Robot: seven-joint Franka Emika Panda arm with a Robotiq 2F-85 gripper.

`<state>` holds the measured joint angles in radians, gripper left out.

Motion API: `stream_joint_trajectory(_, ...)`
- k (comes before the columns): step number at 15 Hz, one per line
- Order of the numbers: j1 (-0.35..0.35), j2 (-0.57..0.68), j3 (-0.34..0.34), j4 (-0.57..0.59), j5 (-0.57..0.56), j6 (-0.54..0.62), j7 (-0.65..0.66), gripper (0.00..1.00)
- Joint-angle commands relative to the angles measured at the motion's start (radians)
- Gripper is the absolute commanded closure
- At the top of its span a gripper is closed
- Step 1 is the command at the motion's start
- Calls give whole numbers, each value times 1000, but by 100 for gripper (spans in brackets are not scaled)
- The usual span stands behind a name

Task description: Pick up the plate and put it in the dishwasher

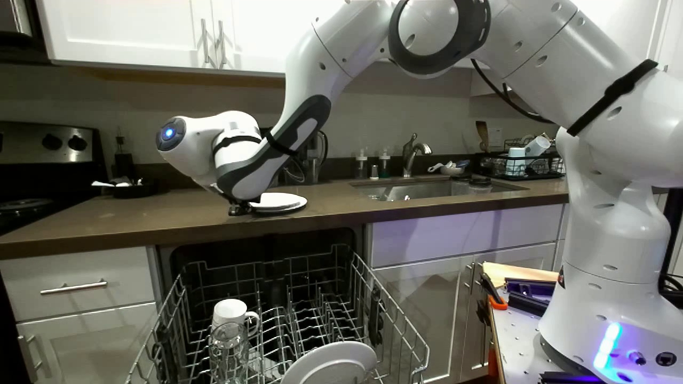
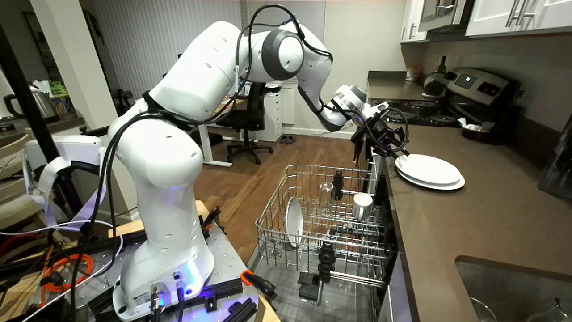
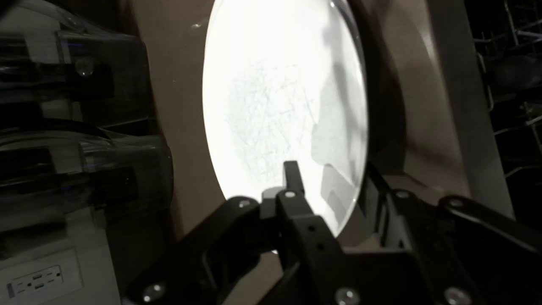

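Note:
The plate (image 1: 278, 200) is round and white. It lies on top of a second white plate (image 2: 440, 186) on the brown counter and shows in an exterior view (image 2: 428, 169) and in the wrist view (image 3: 271, 97). My gripper (image 3: 330, 169) is open at the plate's rim. One finger lies over the plate's face and the other is outside the edge, with a gap between. The gripper also shows at the stack in both exterior views (image 1: 241, 208) (image 2: 402, 154). The dishwasher (image 1: 267, 245) is open below the counter with its rack pulled out; it also shows in an exterior view (image 2: 286, 279).
In the rack stand a larger pale plate (image 1: 333, 362), a white mug (image 1: 229, 312) and a glass mug (image 1: 228, 352). The counter edge (image 1: 331, 221) lies between plates and rack. A sink (image 1: 427, 189), a stove (image 2: 415, 107) and a small black dish (image 2: 480, 133) are nearby.

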<state>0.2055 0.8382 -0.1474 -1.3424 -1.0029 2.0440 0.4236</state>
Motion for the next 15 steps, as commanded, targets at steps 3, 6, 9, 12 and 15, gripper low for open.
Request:
stream_joint_trajectory(3, 6, 18, 0, 19, -25, -46, 25, 93)
stream_joint_trajectory(6, 16, 15, -5, 14, -42, -63, 53, 97)
stream_joint_trajectory(9, 27, 9, -5, 7, -76, -86, 99, 94)
stream_joint_trajectory(12, 38, -2, -4, -8, -104, -103, 139, 94)
stream_joint_trajectory(15, 45, -21, 3, -35, -122, -111, 176, 94)
